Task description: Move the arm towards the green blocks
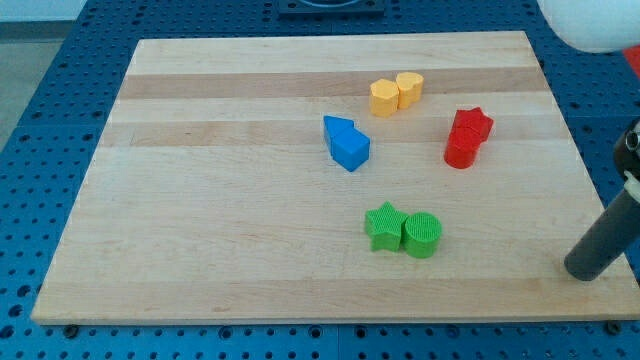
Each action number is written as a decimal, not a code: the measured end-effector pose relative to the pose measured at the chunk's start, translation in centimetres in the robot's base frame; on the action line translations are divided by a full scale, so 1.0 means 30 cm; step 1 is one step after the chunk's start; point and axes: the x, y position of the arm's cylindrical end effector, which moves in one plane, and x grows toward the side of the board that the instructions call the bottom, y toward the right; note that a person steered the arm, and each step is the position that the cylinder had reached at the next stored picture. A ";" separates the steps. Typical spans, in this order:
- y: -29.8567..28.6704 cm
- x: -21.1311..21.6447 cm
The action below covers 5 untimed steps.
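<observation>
A green star block (384, 225) and a green round block (423, 235) sit touching side by side on the wooden board (220, 200), toward the view's bottom, right of centre. My dark rod enters from the view's right edge; my tip (583, 270) rests near the board's right edge, well to the right of the green round block and slightly lower in the view. It touches no block.
Two blue blocks (346, 142) sit together near the centre. A yellow hexagon (384, 97) and a yellow heart (409, 88) touch near the top. A red star (473, 124) and a red round block (460, 150) stand at the right. Blue perforated table surrounds the board.
</observation>
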 end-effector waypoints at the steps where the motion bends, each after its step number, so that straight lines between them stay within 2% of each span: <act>1: -0.005 0.000; 5: -0.030 0.000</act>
